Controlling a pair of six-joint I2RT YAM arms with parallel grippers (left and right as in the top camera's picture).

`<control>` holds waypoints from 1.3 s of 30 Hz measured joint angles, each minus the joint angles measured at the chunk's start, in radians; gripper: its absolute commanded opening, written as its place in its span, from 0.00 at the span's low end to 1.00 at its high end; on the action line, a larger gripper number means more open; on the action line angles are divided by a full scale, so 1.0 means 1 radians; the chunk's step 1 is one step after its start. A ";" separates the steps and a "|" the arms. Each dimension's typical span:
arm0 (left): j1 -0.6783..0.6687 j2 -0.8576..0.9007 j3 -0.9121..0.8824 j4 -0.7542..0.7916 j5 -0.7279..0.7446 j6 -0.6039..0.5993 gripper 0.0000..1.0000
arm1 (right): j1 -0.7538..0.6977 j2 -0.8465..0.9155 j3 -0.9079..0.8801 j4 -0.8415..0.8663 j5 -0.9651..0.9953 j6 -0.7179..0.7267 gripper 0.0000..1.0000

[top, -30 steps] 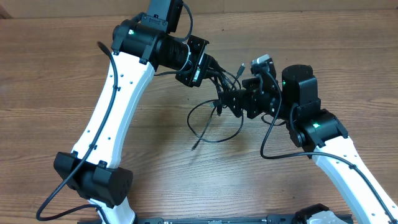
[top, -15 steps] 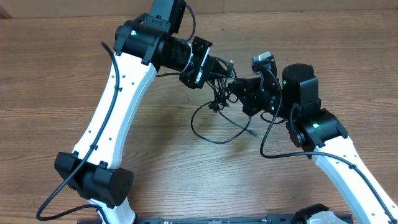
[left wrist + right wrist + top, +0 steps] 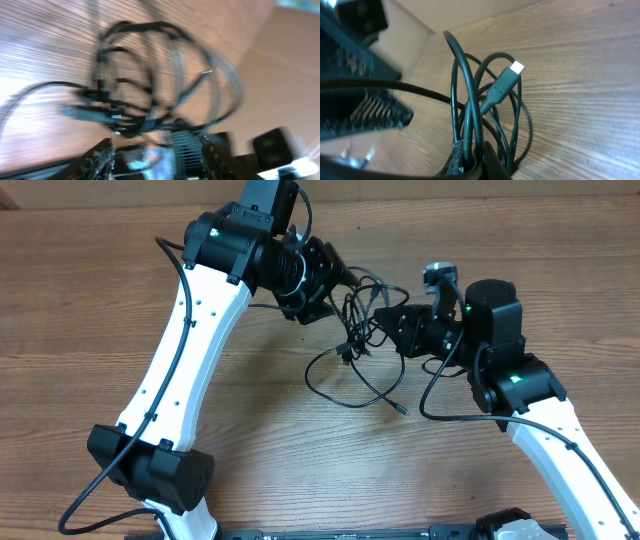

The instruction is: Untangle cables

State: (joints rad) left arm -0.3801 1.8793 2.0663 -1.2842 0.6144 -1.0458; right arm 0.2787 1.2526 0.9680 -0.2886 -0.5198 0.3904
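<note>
Brown wood-grain surface (image 3: 90, 300) fills the view, with a tan wall (image 3: 480, 187) along its far edge. The cables (image 3: 496, 94) hang tangled between both pincers, their loops dangling above the surface. The right pincer (image 3: 388, 320) is clamped on the cables. The left pincer (image 3: 338, 280) is partly open.

- One wooden surface (image 3: 90, 290).
- Two white robot arms: the left arm (image 3: 185, 340) at 9 o'clock and the right arm (image 3: 560, 440) at 4 o'clock.
- Two end effectors, one on each arm: the left end effector (image 3: 335, 280) and the right end effector (image 3: 388, 322).
- One tangled bunch of black cables (image 3: 352, 330) near 12 o'clock. The cords are too mixed up to count.
- Two loose plug ends (image 3: 400, 409) show from above.
</note>
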 measured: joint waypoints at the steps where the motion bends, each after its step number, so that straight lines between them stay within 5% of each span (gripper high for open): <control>1: 0.000 0.000 0.000 -0.034 -0.030 0.056 0.52 | -0.012 0.000 0.000 0.000 0.002 0.036 0.04; 13: -0.130 0.000 0.001 -0.092 -0.300 0.368 0.44 | -0.050 0.000 0.000 -0.049 -0.005 0.419 0.04; 27: -0.262 -0.002 -0.060 0.002 -0.534 0.391 0.30 | -0.050 0.001 0.000 -0.049 -0.060 0.496 0.04; 33: -0.262 -0.002 -0.179 0.105 -0.544 0.388 0.15 | -0.050 0.003 -0.003 -0.053 -0.060 0.497 0.04; 39: -0.268 -0.002 -0.197 0.115 -0.544 0.383 0.23 | -0.050 0.003 -0.003 -0.047 -0.060 0.501 0.04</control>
State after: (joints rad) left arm -0.6483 1.8778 1.8694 -1.1694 0.0700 -0.6624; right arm 0.2287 1.2560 0.9653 -0.3351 -0.5800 0.8913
